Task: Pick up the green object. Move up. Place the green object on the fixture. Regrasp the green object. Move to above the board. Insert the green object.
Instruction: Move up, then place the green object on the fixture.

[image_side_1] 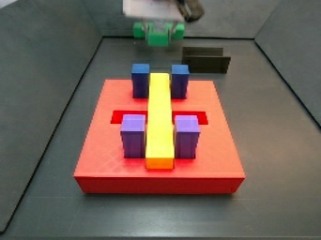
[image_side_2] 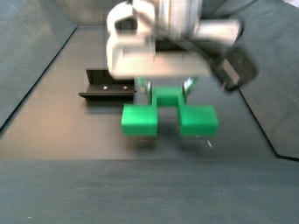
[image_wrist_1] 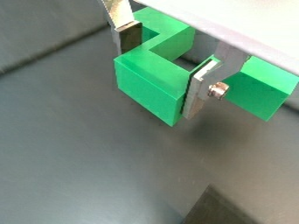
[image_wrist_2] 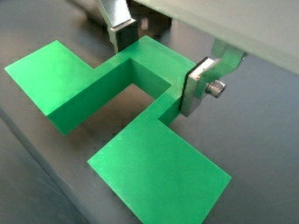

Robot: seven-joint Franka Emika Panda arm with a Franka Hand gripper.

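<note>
The green object [image_wrist_1: 146, 83] [image_wrist_2: 140, 87] sits between the silver fingers in both wrist views, its raised middle clamped by the plates and its two arms sticking out to either side. My gripper [image_wrist_1: 162, 74] [image_wrist_2: 155, 77] is shut on it. In both side views the gripper [image_side_1: 160, 26] [image_side_2: 163, 86] holds the green object [image_side_1: 160, 36] [image_side_2: 170, 118] low over the dark floor. The piece does not touch the floor. The fixture [image_side_1: 207, 62] [image_side_2: 105, 85] stands a short way off. The red board [image_side_1: 119, 164] lies farther away.
On the board are a long yellow bar [image_side_1: 160, 117], two blue blocks [image_side_1: 141, 80] and two purple blocks [image_side_1: 131, 136]. Dark walls [image_side_1: 75, 84] rise around the floor on all sides.
</note>
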